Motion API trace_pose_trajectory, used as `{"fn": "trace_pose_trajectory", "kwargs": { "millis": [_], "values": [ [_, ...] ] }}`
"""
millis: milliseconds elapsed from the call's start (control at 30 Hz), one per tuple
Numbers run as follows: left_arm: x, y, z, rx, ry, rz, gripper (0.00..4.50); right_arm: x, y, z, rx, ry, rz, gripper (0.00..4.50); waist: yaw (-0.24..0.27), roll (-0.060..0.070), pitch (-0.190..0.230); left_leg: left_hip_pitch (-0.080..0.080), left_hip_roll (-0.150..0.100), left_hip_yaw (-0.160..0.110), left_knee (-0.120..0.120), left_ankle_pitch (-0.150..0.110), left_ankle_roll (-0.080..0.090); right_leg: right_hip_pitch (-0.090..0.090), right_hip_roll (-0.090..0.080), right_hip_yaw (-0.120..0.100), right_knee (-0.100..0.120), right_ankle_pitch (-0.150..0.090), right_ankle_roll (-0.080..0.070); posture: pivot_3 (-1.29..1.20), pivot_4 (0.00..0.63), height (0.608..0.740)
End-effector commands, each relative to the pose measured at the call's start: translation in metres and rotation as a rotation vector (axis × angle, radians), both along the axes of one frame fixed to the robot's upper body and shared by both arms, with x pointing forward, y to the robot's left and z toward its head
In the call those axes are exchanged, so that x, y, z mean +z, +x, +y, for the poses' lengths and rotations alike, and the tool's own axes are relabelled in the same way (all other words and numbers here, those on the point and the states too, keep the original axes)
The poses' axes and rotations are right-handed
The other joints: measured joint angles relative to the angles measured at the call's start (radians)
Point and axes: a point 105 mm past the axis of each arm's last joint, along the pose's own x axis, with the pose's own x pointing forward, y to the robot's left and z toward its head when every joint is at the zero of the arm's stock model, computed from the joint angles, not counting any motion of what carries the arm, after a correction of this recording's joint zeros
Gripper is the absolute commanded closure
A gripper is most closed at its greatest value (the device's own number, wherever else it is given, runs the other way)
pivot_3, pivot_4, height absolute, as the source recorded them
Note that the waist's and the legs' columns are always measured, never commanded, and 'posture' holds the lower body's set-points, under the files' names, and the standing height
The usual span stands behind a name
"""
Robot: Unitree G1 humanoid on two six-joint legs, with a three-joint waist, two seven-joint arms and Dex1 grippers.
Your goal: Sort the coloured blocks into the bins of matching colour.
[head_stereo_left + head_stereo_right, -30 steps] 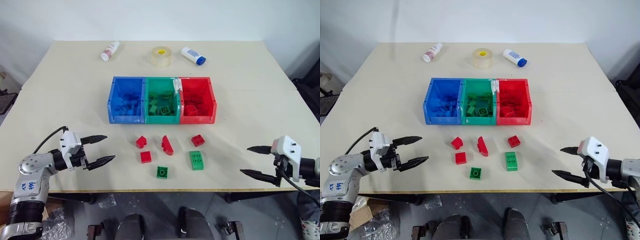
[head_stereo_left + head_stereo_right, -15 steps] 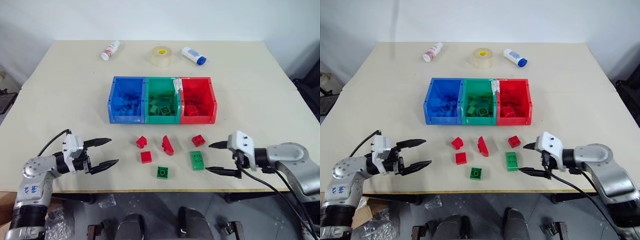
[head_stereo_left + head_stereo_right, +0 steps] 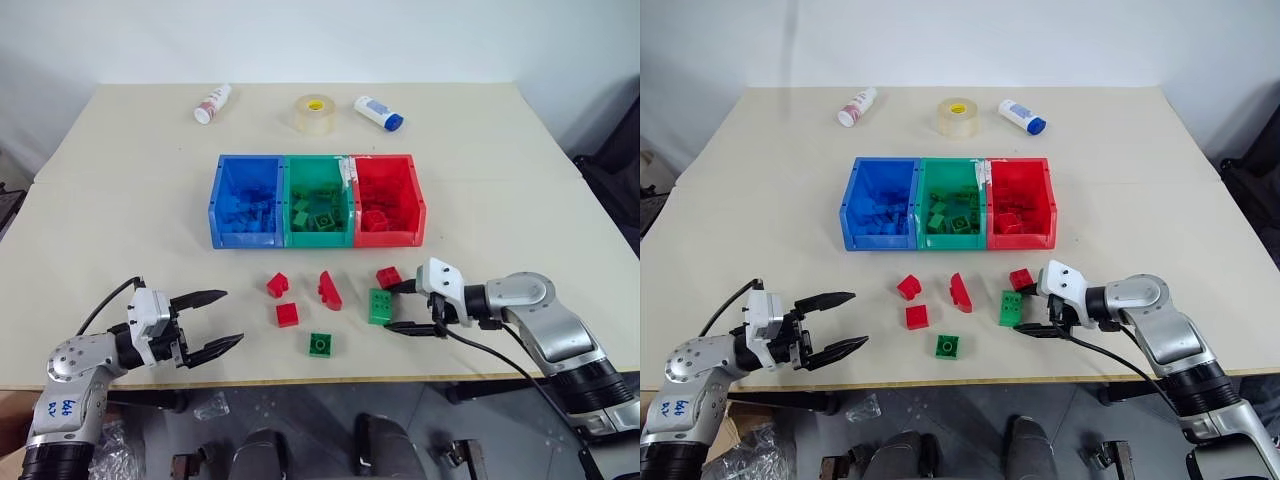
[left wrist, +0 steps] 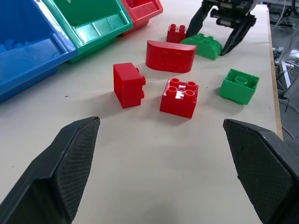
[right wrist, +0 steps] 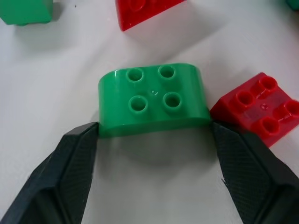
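Where a second ago stood off at the table's right edge: right gripper [image 3: 1032,309], now astride rounded green block [image 5: 153,99], fingertips at its two ends, not yet clamped. Red block [image 5: 259,108] touching one finger. Left gripper [image 3: 212,320] spread wide over bare table [image 3: 120,220]. Bins [image 3: 316,200] beyond, joined side by side.

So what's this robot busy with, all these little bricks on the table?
It is sorting toy bricks by colour into the joined blue, green and red bins, which already hold some. The right tool has its two fingers on either side of a rounded green brick, not yet gripping it, with a small red brick beside it. The left tool waits open near the table's front edge. Four more bricks lie loose between them.
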Motion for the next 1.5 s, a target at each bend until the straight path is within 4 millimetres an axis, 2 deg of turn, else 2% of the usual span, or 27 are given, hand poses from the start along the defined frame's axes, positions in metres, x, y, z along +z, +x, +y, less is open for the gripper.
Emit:
{"fn": "trace_pose_trajectory", "kwargs": {
  "millis": [33,233,467,567,700,867,967,1067,1167,1333,1500],
  "values": [
    [0.008,-0.001,-0.001,0.005,-0.020,-0.040,0.00,-0.011,-0.007,0.008,0.019,-0.006,0.038,1.11,0.000,0.000,0.000,0.000,0.000,0.000,0.000,0.000,0.000,0.000,0.000,0.000,0.000,0.000,0.000,0.00,0.150,0.740],
    [0.008,0.002,-0.002,0.007,-0.023,-0.042,0.00,-0.002,-0.011,0.011,0.028,0.035,0.017,1.11,0.003,0.000,0.000,0.000,0.000,0.000,0.000,0.000,0.000,0.000,0.000,0.000,0.000,0.000,0.000,0.00,0.150,0.740],
    [0.009,0.007,-0.003,0.002,-0.026,-0.045,0.00,0.038,-0.013,0.023,0.033,0.176,-0.041,1.11,0.006,0.000,0.000,-0.001,0.000,0.000,0.000,0.000,0.000,0.000,0.000,0.000,0.000,0.000,0.000,0.00,0.150,0.740],
    [0.009,0.009,-0.003,0.000,-0.026,-0.046,0.00,0.058,-0.007,0.030,0.011,0.230,-0.086,1.11,0.005,0.000,0.000,-0.001,0.000,0.000,0.000,0.000,0.000,0.000,0.000,0.000,-0.001,0.000,0.000,0.00,0.150,0.740],
    [0.010,0.014,-0.004,-0.002,-0.028,-0.049,0.00,0.094,0.022,0.048,-0.071,0.336,-0.171,1.11,0.003,0.000,0.000,-0.001,0.000,0.000,0.000,0.000,0.000,-0.002,0.000,0.001,0.001,0.000,0.000,0.00,0.150,0.740],
    [0.012,0.019,-0.006,-0.008,-0.029,-0.058,0.00,0.116,0.070,0.077,-0.145,0.359,-0.272,1.11,0.002,0.000,0.000,-0.004,0.000,0.003,0.000,0.000,0.000,-0.006,0.000,0.002,0.002,0.000,0.000,0.00,0.150,0.740],
    [0.012,0.021,-0.007,-0.014,-0.029,-0.064,0.00,0.121,0.089,0.090,-0.177,0.365,-0.296,1.11,0.001,0.000,0.000,-0.005,0.000,0.004,-0.001,0.000,-0.001,-0.008,0.000,0.003,0.003,0.000,0.000,0.00,0.150,0.740],
    [0.015,0.023,-0.008,-0.013,-0.030,-0.080,0.00,0.122,0.103,0.099,-0.207,0.353,-0.305,0.07,0.000,0.000,0.000,-0.005,0.000,0.005,-0.002,0.000,-0.001,-0.009,0.000,0.004,0.003,0.000,0.000,0.00,0.150,0.740],
    [0.016,0.023,-0.005,-0.007,-0.027,-0.085,0.00,0.125,0.101,0.100,-0.182,0.364,-0.317,0.03,0.001,0.000,0.000,-0.005,0.000,0.006,-0.002,0.000,-0.001,-0.009,0.000,0.004,0.002,0.000,0.000,0.00,0.150,0.740],
    [0.017,0.023,-0.002,-0.002,-0.025,-0.089,0.00,0.126,0.092,0.088,-0.161,0.366,-0.318,0.03,-0.002,0.000,0.000,-0.004,0.000,0.006,-0.002,0.000,-0.001,-0.009,0.000,0.005,0.003,0.000,0.000,0.00,0.150,0.740],
    [0.017,0.025,-0.002,-0.011,-0.026,-0.089,0.00,0.115,0.053,0.066,-0.024,0.347,-0.269,0.03,0.005,0.000,0.000,-0.005,0.000,0.006,-0.002,0.000,0.000,-0.009,0.000,0.005,0.002,0.000,0.000,0.00,0.150,0.740]
  ]
}}
